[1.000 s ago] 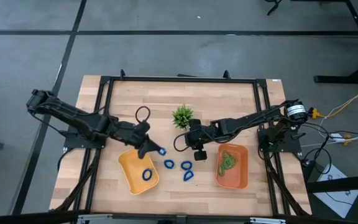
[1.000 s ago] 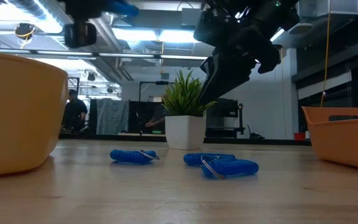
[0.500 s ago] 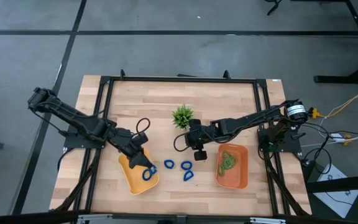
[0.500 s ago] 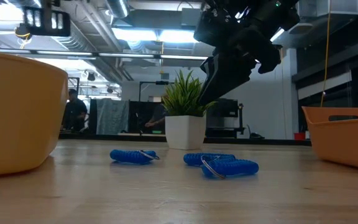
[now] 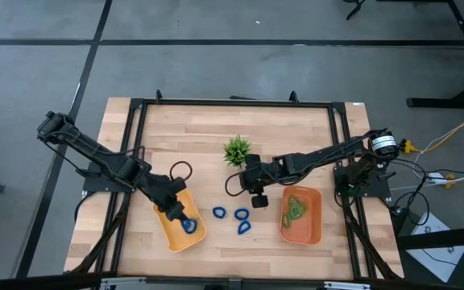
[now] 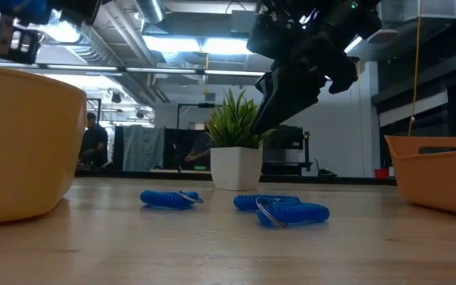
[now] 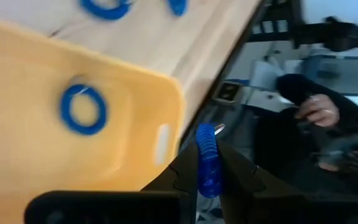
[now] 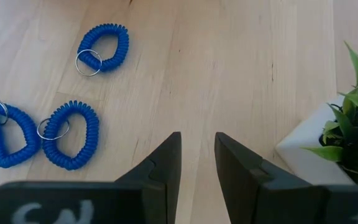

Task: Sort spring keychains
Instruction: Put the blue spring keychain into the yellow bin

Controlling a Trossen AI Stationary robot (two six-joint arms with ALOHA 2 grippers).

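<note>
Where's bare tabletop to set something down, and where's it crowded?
Free: the back strip of the table behind the plant, and the front edge below both trays. Crowded: between the yellow tray and orange tray, where three blue keychains lie in front and to the left of the right gripper; the left gripper hangs over the yellow tray.

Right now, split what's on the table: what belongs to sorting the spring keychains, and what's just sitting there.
Job:
- three blue keychains loose on the table
- blue keychain in the left gripper
- blue keychain in the yellow tray
- green keychains in the orange tray

Lying about:
- potted plant
- right gripper, hovering over bare wood
</note>
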